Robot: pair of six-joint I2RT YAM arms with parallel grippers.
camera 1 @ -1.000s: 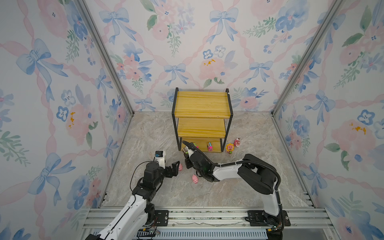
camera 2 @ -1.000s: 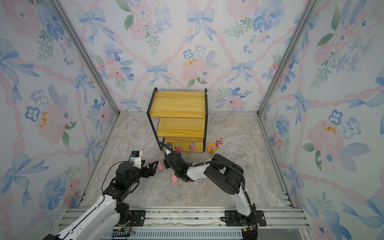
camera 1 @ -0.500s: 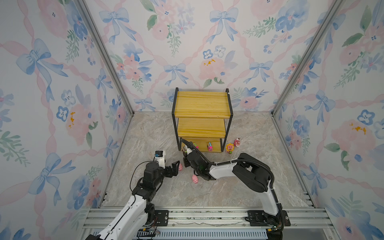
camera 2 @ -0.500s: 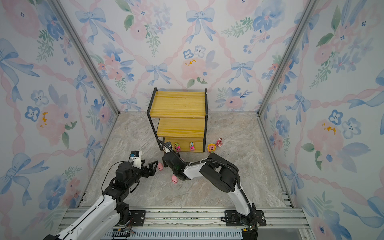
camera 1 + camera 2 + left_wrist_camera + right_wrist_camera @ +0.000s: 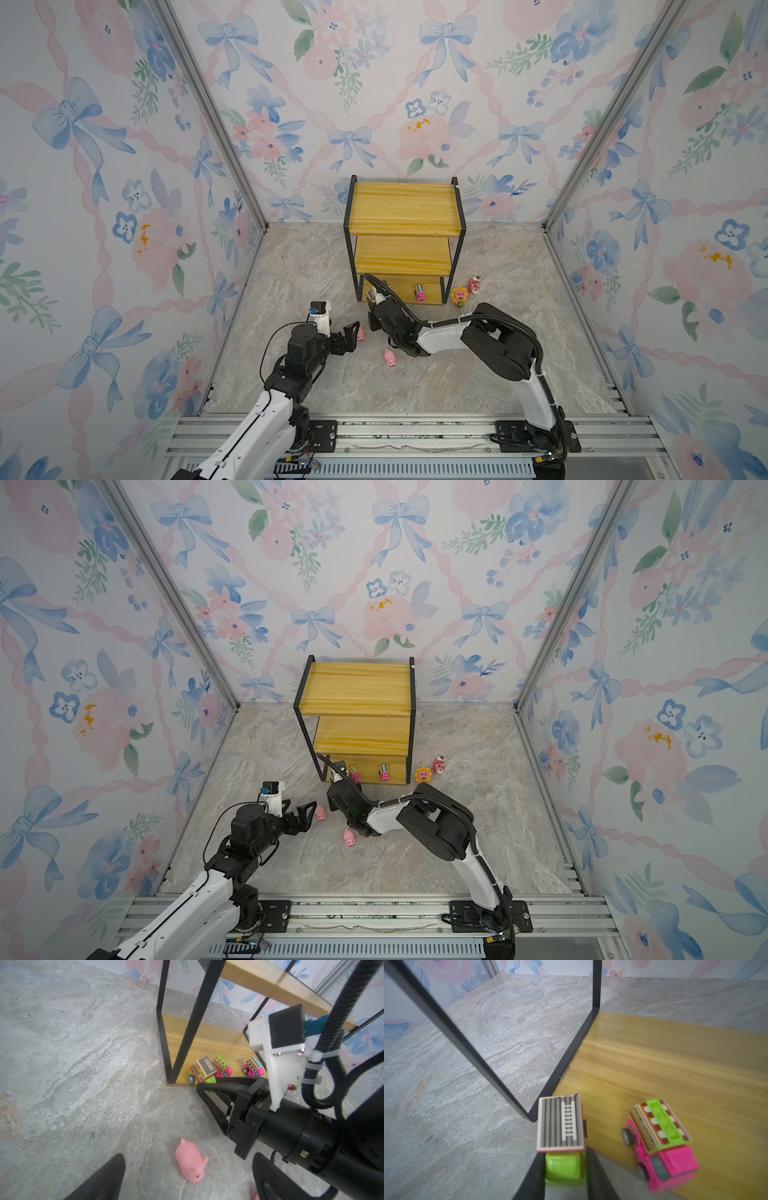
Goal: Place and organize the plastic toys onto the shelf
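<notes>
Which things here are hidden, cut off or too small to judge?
1. Green-cab truck: right wrist view, its roof hides the wheels; contact with the shelf unclear.
2. Sunflower bear and pink bear: both top views, too small for detail; left wrist view, the right arm's camera mount nearly covers them.
3. Pink scrap: left wrist view, cut off by the edge.

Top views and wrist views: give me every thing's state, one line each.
shelf: upright, top board bare.
right gripper: shut on ladder truck at bottom board's front corner.
left gripper: open.
near pig: on floor by left gripper's tips, ungripped.
second pig: lying loose on floor.
pink trucks: upright on bottom board.
sunflower bear: standing on floor.
pink bear: standing on floor.
</notes>
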